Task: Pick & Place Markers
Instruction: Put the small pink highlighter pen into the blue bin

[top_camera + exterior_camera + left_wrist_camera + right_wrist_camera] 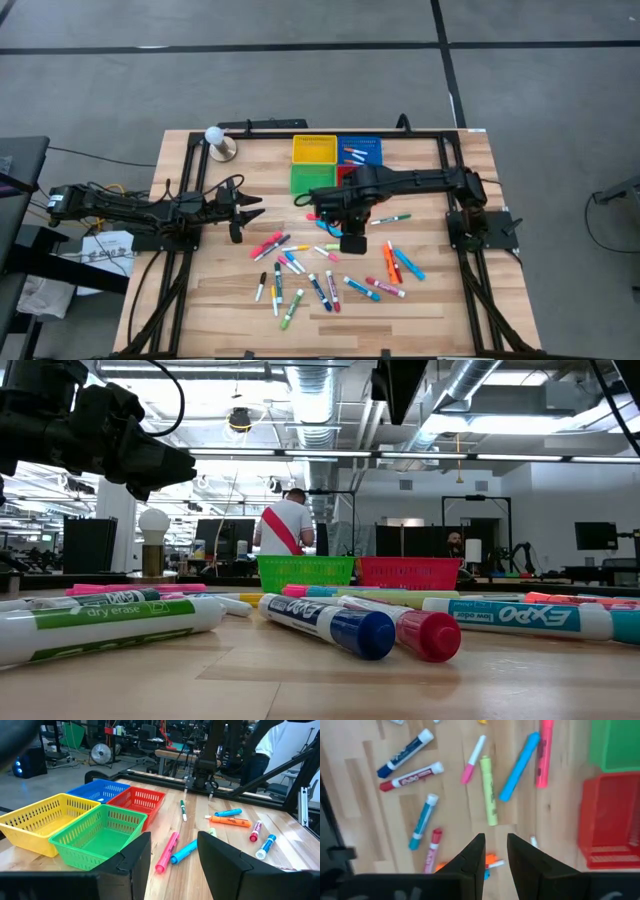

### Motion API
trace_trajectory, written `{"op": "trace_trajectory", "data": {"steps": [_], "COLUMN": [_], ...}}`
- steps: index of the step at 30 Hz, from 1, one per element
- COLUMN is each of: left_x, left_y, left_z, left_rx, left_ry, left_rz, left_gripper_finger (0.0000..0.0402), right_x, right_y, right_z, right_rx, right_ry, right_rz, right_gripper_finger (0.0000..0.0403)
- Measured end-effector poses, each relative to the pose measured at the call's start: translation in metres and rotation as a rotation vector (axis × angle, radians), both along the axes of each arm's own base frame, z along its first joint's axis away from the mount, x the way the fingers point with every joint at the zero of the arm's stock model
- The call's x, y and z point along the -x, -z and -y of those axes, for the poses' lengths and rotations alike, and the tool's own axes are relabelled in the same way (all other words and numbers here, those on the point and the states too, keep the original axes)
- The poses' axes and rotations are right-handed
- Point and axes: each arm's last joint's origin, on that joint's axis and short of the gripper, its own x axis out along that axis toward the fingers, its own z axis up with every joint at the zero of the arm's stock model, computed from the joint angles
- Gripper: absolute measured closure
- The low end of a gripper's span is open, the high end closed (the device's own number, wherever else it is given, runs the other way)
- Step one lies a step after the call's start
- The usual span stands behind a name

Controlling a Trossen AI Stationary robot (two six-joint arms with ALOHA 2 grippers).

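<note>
I see the markers (330,275) scattered over the middle and near part of the counter (440,300), almost all of them outside the four baskets (337,163) at the far edge; a few light ones seem to lie in the blue basket (360,152). My right gripper (493,851) hangs above the pile near the red basket (612,822), its fingers (472,854) drawn close with a narrow gap and nothing between them. A yellow marker (488,790) and a blue marker (519,766) lie just ahead of it. To pick well, I judge I should spread the fingers first, turn them across the barrel of one marker lying apart from its neighbours, and drop straight down. My left gripper (172,855) waits by the counter's left side, fingers spread and empty. From above, the right arm covers whatever lies beneath it, and I cannot tell how high the gripper sits.
</note>
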Motion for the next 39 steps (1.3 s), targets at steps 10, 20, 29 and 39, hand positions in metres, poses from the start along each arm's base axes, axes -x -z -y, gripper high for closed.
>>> {"op": "trace_trajectory", "data": {"steps": [10,20,29,39], "left_x": [0.000,0.000,0.000,0.000], "left_y": [0.000,0.000,0.000,0.000], "left_z": [0.000,0.000,0.000,0.000], "left_rx": [0.000,-0.001,-0.003,-0.003], "left_ry": [0.000,0.000,0.000,0.000], "left_rz": [0.000,0.000,-0.001,0.000], "left_gripper_finger": [0.0241,0.0241,0.0241,0.0241], "right_x": [0.004,0.002,-0.013,-0.021], "right_y": [0.000,0.001,-0.002,-0.002], "right_z": [-0.029,-0.049,-0.055,-0.055], "right_rx": [-0.024,-0.053,-0.127,-0.127], "right_ry": [0.024,0.156,0.287,0.325], "right_rz": [-0.011,0.020,0.159,0.237], "right_gripper_finger": [0.0330,0.0330,0.0330,0.0330]}}
